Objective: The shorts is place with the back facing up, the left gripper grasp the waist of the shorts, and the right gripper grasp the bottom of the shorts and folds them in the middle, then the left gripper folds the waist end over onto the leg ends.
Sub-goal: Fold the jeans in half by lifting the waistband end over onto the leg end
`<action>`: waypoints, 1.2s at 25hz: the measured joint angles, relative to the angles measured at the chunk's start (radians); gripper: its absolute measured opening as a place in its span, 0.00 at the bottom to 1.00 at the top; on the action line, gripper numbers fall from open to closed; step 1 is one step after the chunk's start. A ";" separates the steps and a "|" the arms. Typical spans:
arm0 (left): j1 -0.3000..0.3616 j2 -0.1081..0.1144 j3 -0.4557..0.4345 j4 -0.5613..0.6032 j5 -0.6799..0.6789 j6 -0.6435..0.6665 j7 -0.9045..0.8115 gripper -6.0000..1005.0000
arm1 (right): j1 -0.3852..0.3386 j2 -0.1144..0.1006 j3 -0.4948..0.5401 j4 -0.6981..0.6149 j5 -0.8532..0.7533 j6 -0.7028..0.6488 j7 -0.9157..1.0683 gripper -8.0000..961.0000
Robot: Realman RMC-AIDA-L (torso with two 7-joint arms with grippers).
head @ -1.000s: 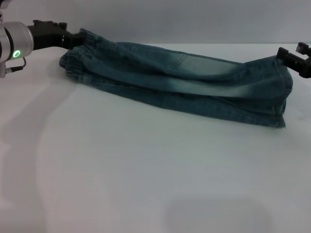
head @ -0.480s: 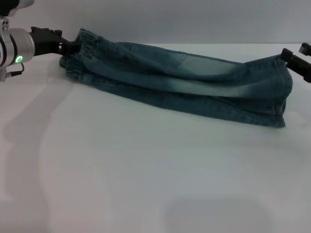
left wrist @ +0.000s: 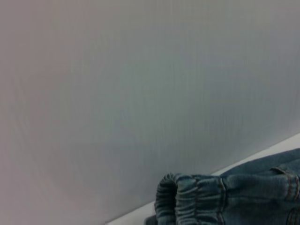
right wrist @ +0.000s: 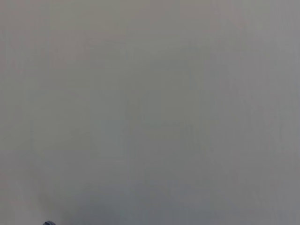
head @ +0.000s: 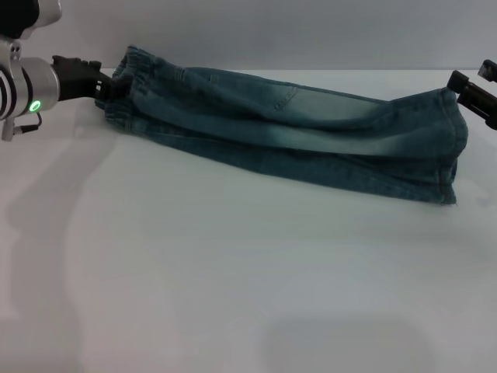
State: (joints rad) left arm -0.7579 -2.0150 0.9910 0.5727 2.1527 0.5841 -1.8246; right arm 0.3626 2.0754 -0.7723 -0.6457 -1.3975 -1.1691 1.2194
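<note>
White bench [head: 233, 295] carries the shorts [head: 295, 136], already doubled lengthwise into a long narrow band lying across the far half, waist [head: 128, 74] toward the robot's left, leg ends [head: 450, 155] toward its right. Denim judged soft but fairly heavy: it should drape and crease where bent, sag between two holds, and not slip readily; the thick gathered elastic gives the firmest bite, so the best hold for the second fold is on the waist through both layers. Left gripper [head: 105, 81] is at the waist end, jaws touching the elastic; whether they are closed on the cloth or just beside it I cannot tell. Right gripper [head: 474, 93] sits at the upper corner of the leg ends at the frame edge, jaws only partly seen, state not readable. Head view alone shows the full garment and both arms. Left wrist view shows only the puckered elastic close up against a grey wall [left wrist: 140, 93], no fingers; right wrist view shows blank grey, nothing of the shorts
</note>
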 joint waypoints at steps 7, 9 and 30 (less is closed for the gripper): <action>0.007 -0.021 0.006 -0.002 0.004 -0.018 0.001 0.57 | 0.000 0.000 0.000 0.000 0.001 -0.002 -0.001 0.68; 0.007 -0.025 0.007 -0.002 0.004 -0.020 0.001 0.56 | 0.000 0.000 0.001 0.000 0.001 -0.002 -0.001 0.68; -0.062 -0.050 0.049 -0.125 -0.001 -0.230 -0.006 0.54 | 0.014 0.000 0.008 -0.009 0.003 -0.028 -0.001 0.68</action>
State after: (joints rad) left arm -0.8198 -2.0654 1.0400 0.4478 2.1518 0.3536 -1.8306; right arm 0.3764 2.0755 -0.7638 -0.6549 -1.3942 -1.1970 1.2179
